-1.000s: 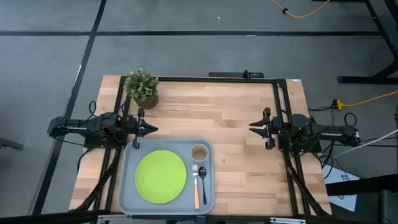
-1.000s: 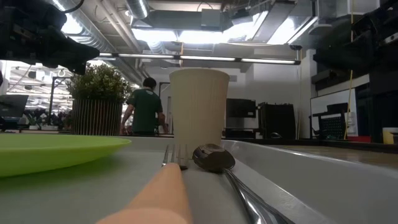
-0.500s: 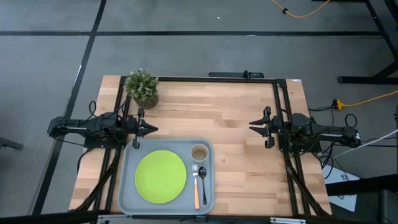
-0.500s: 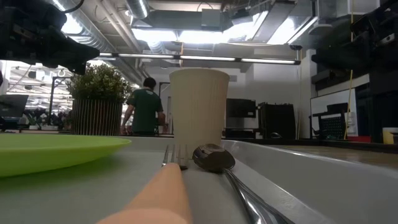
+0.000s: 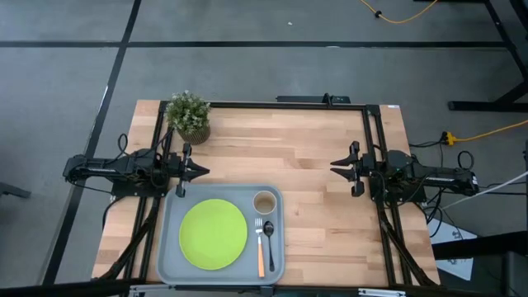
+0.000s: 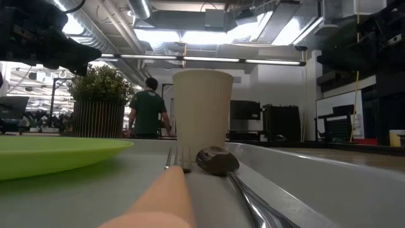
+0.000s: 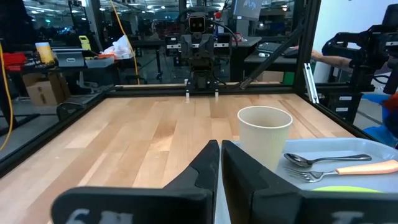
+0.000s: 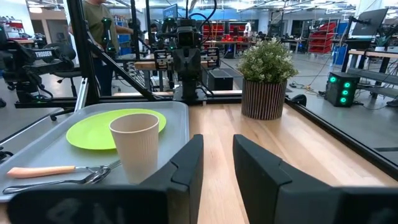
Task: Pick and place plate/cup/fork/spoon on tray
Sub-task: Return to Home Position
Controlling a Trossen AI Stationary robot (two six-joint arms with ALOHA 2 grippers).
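Note:
The grey-blue tray (image 5: pixel 172 247) lies at the table's near edge, left of centre. On it rest the lime-green plate (image 5: pixel 214 234), flat on its base, the tan cup (image 5: pixel 265 202), upright at the tray's far right corner, and the orange-handled fork (image 5: pixel 260 247) and dark spoon (image 5: pixel 270 238), side by side near the right rim. My left gripper (image 5: pixel 204 172) hovers shut just beyond the tray's far left corner. My right gripper (image 5: pixel 333 167) hovers slightly open at the table's right. Both are empty.
A potted green plant (image 5: pixel 189 115) stands at the far left corner of the table. Bare wood lies between the two grippers and right of the tray. A black frame (image 5: pixel 367 140) runs along the table's sides. A person (image 6: pixel 148 107) stands in the room behind.

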